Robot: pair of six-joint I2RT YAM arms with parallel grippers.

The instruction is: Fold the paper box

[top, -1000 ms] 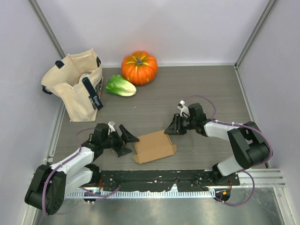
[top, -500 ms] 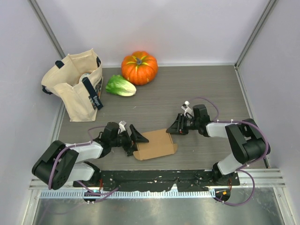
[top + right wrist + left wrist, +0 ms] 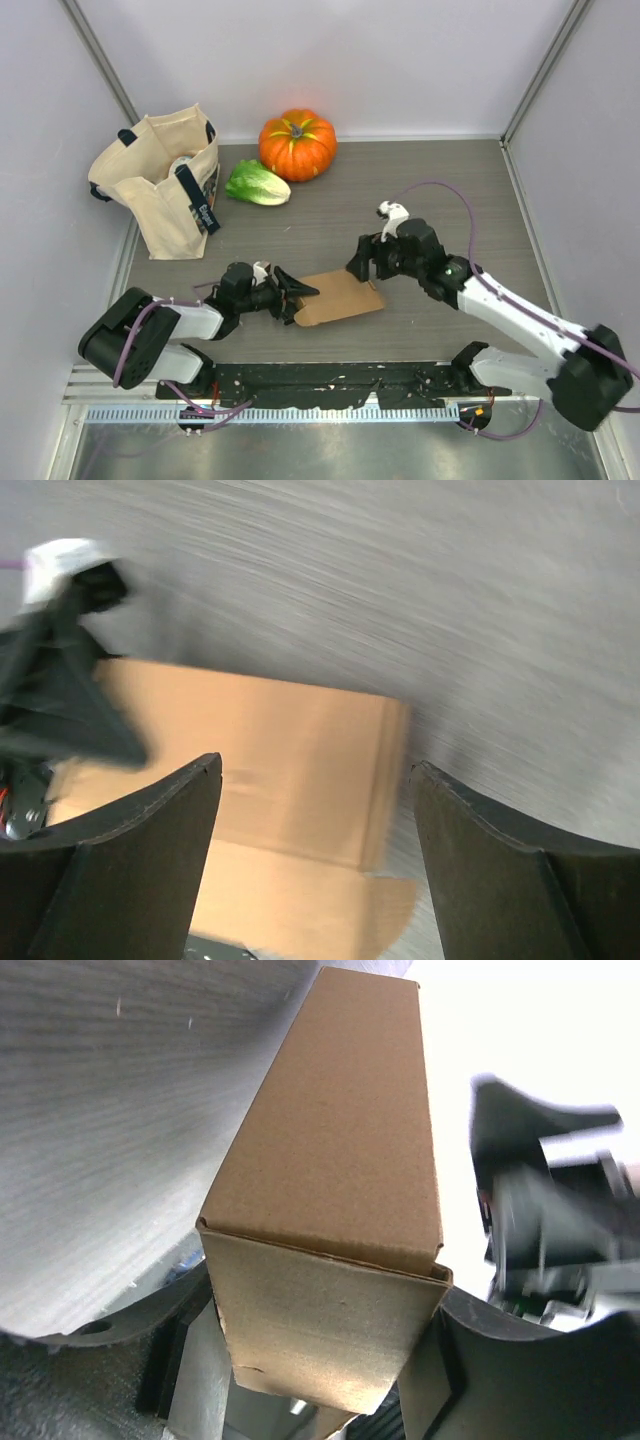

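Now the paper box (image 3: 340, 297) lies well apart from the pumpkin (image 3: 297, 143), toward the arms. The left gripper (image 3: 297, 298) seems to pinch the box end, and the right gripper (image 3: 362, 272) hangs spread wide over the box's right end

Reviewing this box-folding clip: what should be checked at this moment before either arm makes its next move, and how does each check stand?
1. End of the paper box sits between the fingers of the left gripper: ok, seen in the left wrist view.
2. The left gripper presses firmly on the box: cannot tell.
3. The right gripper is open: ok, fingers wide apart.
4. The right gripper is lined up over the box's other end: ok, the cardboard edge lies between its fingers in the right wrist view.
5. The right fingers touch the box: cannot tell.
6. Clearance: the pumpkin, lettuce and tote bag stand well apart from the box: ok.
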